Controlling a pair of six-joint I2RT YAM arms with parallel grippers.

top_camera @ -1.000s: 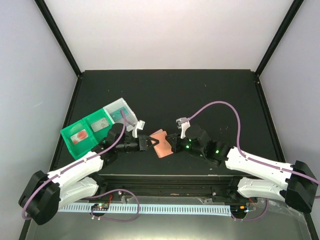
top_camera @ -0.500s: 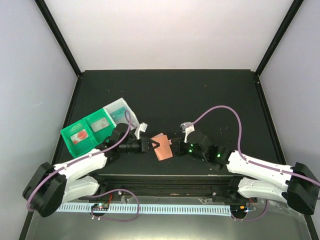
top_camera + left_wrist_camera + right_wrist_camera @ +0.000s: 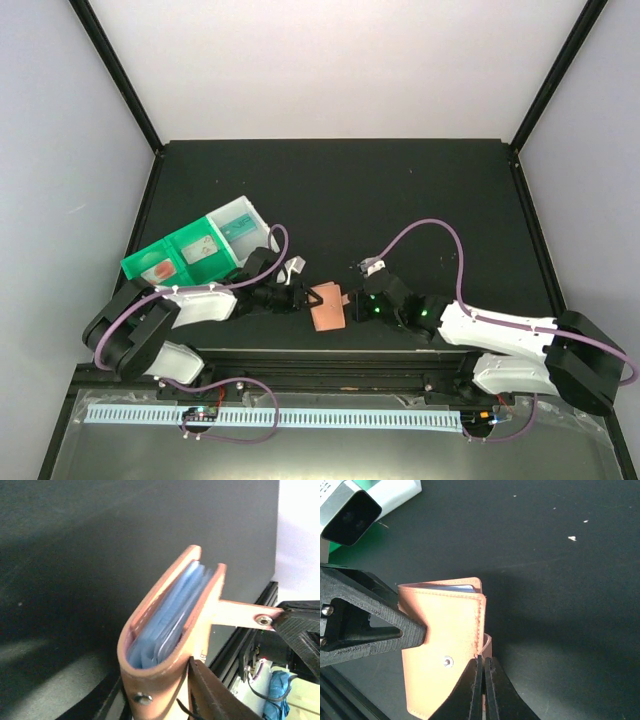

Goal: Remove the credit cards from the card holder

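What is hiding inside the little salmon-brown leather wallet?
Thin grey-blue plastic cards sit packed between the two flaps of the salmon-brown leather wallet. Only their edges show; their faces, their number and the pockets are hidden by the leather.

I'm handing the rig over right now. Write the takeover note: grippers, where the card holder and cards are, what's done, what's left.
The left gripper has its jaws around one end of the card holder and appears to grip it.
The right gripper is shut on the holder's side tab.
The card holder hangs between the two arms near the front edge of the table, folded and only slightly agape.
The credit cards show as blue edges inside the fold; none is out.
Done: holder grasped from both sides.
Left: open it and draw out each card.
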